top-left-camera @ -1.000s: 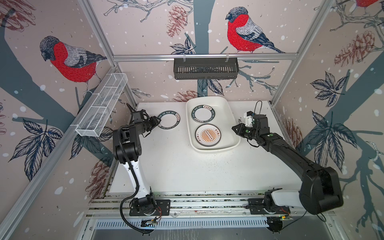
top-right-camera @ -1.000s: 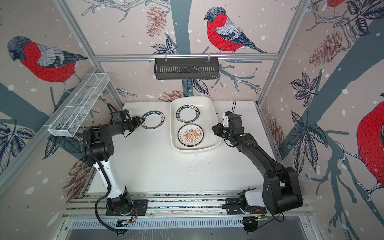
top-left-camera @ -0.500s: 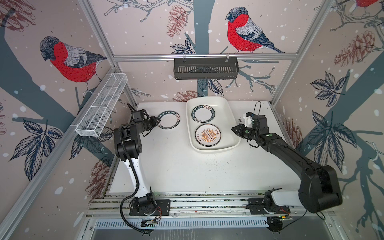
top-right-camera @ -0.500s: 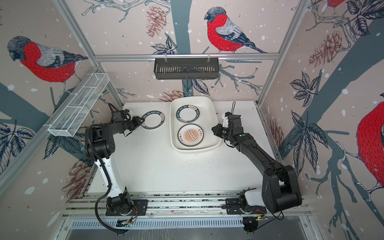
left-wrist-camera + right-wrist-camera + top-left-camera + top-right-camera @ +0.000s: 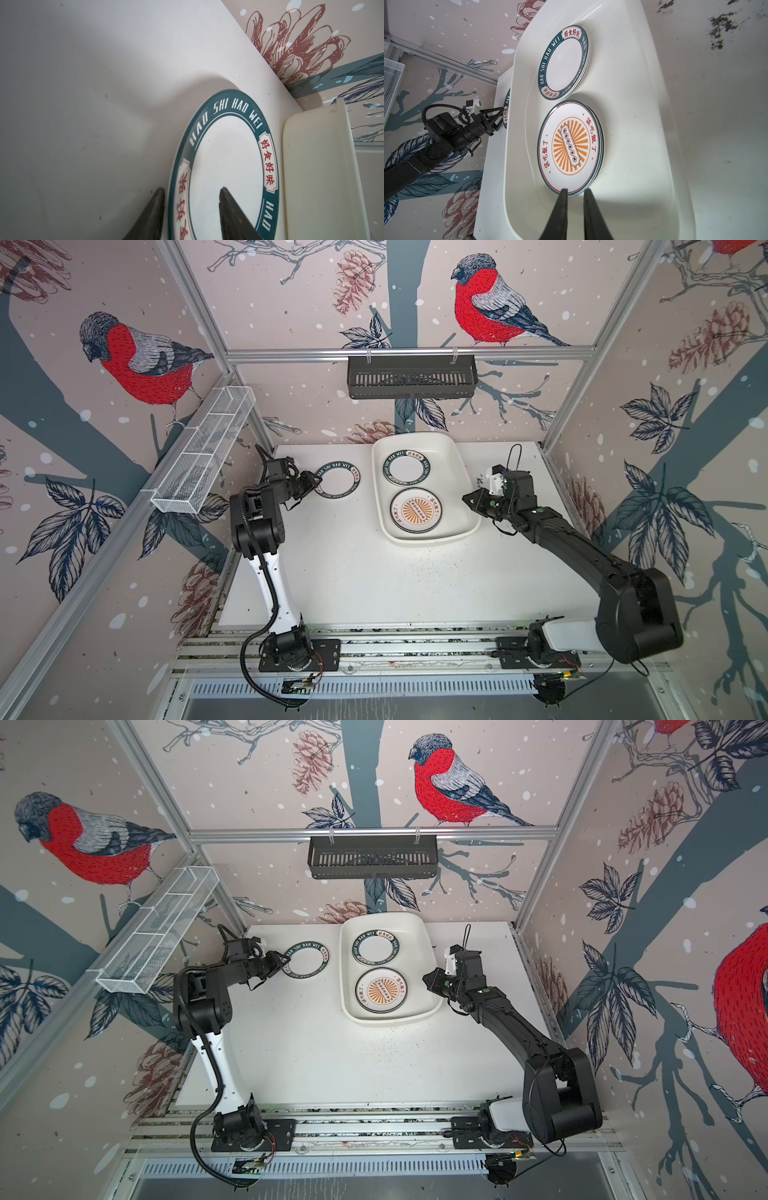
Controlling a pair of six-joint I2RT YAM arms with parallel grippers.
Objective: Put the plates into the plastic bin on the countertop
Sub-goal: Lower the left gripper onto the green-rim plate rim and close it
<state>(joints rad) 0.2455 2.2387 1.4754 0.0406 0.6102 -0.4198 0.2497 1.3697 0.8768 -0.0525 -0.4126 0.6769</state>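
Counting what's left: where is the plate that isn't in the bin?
In both top views the teal-rimmed plate lies on the countertop left of the plastic bin, its rim between the left hand's fingers.

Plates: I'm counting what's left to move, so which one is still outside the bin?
The teal-rimmed plate lying on the countertop left of the plastic bin. The left claw straddles its rim; the others lie stacked inside the bin.

The plastic bin (image 5: 465, 472) sits at twelve o'clock on the countertop (image 5: 374, 572), holding stacked plates (image 5: 415, 509); another plate (image 5: 337, 480) lies at its nine o'clock.
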